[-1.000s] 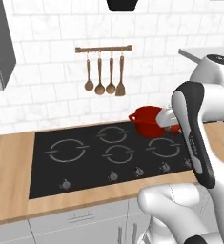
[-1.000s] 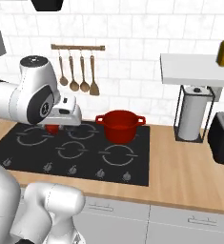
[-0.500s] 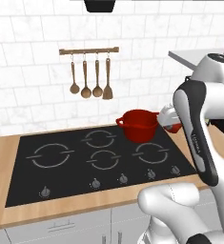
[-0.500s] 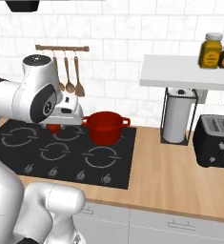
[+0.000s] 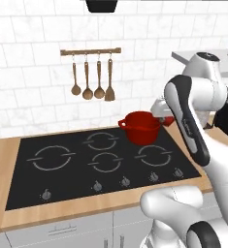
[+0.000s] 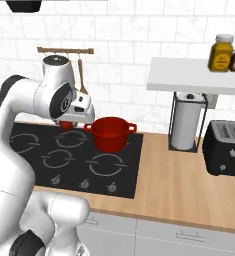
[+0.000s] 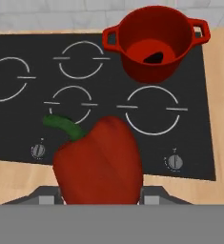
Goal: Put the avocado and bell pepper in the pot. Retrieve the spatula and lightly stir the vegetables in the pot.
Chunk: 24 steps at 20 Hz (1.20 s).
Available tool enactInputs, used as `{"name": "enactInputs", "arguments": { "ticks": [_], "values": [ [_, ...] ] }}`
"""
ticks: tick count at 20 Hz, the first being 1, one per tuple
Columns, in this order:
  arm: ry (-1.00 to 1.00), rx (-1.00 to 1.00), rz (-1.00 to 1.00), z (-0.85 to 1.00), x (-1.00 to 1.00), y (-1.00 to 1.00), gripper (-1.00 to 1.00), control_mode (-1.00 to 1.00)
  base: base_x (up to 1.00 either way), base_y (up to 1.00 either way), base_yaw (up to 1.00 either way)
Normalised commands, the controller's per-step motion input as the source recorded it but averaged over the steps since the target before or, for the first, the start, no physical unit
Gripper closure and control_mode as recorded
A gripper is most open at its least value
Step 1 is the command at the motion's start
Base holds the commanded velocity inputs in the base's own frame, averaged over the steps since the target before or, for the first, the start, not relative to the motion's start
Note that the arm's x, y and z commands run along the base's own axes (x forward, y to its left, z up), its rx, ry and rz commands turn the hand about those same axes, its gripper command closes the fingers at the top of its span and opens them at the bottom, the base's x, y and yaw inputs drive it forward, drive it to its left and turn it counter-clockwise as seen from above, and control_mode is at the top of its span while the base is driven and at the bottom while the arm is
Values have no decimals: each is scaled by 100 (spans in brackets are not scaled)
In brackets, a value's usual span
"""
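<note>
My gripper (image 7: 99,196) is shut on the bell pepper (image 7: 99,159), a glossy red one with a green stem that takes up the lower middle of the hand view. From the right base view, the gripper (image 6: 71,120) hangs over the hob just left of the pot (image 6: 110,134), with the pepper (image 6: 65,124) showing red beneath it. The squat red pot (image 7: 154,43) stands on the back right burner, up and to the right of the pepper. A dark avocado (image 7: 154,58) lies on its bottom. In the left base view the pot (image 5: 140,127) sits just left of my forearm. The spatula is on the wall rail.
The black hob (image 5: 101,160) has several burners and a row of knobs (image 7: 174,162) along its front. Brown wooden utensils hang on a rail (image 5: 90,51) on the tiled wall. To the right are a paper towel roll (image 6: 185,122), a toaster (image 6: 228,147) and a shelf with jars (image 6: 221,52).
The base has driven sideways, so the whole scene has shifted in both base views and a toaster has come into view. The gripper has kept its hold on the bell pepper.
</note>
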Motion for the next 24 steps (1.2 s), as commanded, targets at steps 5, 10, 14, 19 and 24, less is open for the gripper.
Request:
{"name": "enactInputs", "arguments": {
  "ticks": [5,10,14,19,24],
  "values": [
    [25,0,-9,-38,100,-13,100,-100,0,0,0],
    [20,0,-11,-85,100,-39,100,-100,0,0,0],
    [8,0,-7,-51,84,-15,100,-100,0,0,0],
    [1,0,0,0,2,-4,100,-100,0,0,0],
    [0,0,0,-2,2,0,100,-100,0,0,0]
  ]
}}
